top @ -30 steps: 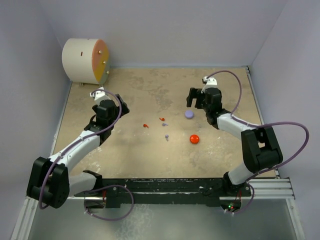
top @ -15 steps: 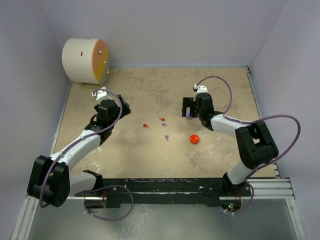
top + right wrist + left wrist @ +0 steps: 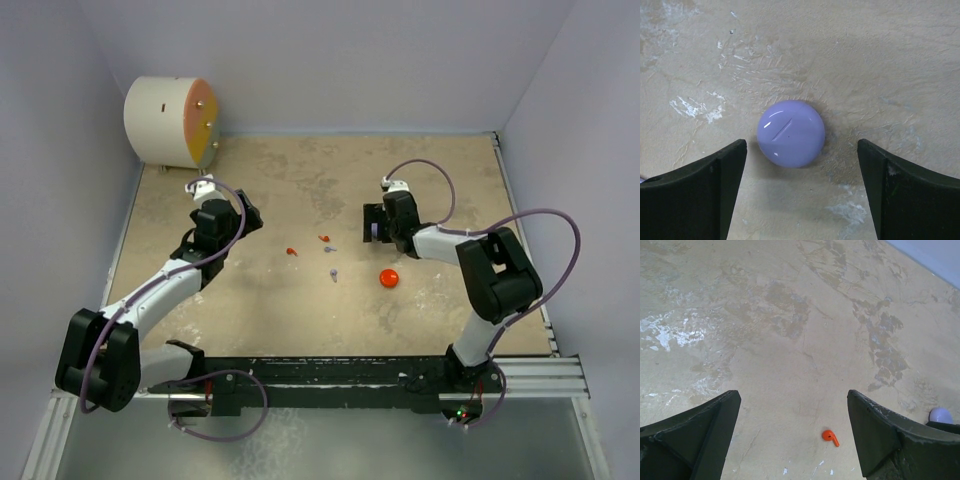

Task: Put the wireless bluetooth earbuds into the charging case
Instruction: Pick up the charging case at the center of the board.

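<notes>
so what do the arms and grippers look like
Both arms are black with white link segments: left arm, right arm. A lavender cable loops along each. The left gripper and right gripper have broad, dark, wedge-shaped fingers.

Top camera high above the near edge, whole desk [image 3: 300,180] in sight, wrist cameras close, angled down, both catching the lavender case [image 3: 790,133]

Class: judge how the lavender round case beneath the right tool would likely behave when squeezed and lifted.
The lavender case shows glossy highlights, so it probably slips easily. Its round, domed outline may let it squirt sideways when pinched. It lies flat on the table, so rolling seems unlikely.
</notes>
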Tool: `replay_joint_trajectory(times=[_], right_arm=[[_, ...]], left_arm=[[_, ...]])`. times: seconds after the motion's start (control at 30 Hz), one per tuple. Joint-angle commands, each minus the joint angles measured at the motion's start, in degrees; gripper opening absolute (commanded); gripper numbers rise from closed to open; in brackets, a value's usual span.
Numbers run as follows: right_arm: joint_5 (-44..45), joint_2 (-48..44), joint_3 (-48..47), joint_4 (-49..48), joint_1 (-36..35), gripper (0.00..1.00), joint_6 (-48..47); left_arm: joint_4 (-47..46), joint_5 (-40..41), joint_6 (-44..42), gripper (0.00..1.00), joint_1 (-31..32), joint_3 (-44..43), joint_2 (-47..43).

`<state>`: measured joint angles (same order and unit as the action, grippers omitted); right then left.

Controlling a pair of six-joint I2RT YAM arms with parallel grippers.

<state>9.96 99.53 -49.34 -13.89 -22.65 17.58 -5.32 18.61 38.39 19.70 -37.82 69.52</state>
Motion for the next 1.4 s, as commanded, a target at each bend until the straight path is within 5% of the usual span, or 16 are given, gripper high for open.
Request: replay_joint_trajectory(times=[0.0, 0.5, 0.7, 1.37], right_arm=[[2.04, 1.81, -3.06, 2.3, -1.23, 0.9, 0.76], [6.45, 4.22, -6.48, 6.95, -3.44, 0.56, 2.63], [5.89, 3.91, -7.53, 6.41, -3.78, 0.27, 1.71], [-17.64, -2.48, -12.35, -12.38, -10.78, 0.19, -4.89]], left_arm=[[-2.82, -0.2, -0.35, 0.87, 0.28, -2.34, 0.07], [-3.11, 0.12, -0.17, 0.87, 0.29, -1.65, -0.22], [-4.7, -1.87, 0.43, 0.85, 0.26, -1.56, 0.07], [-38.85, -20.02, 18.38, 0.8, 0.74, 0.82, 12.57]])
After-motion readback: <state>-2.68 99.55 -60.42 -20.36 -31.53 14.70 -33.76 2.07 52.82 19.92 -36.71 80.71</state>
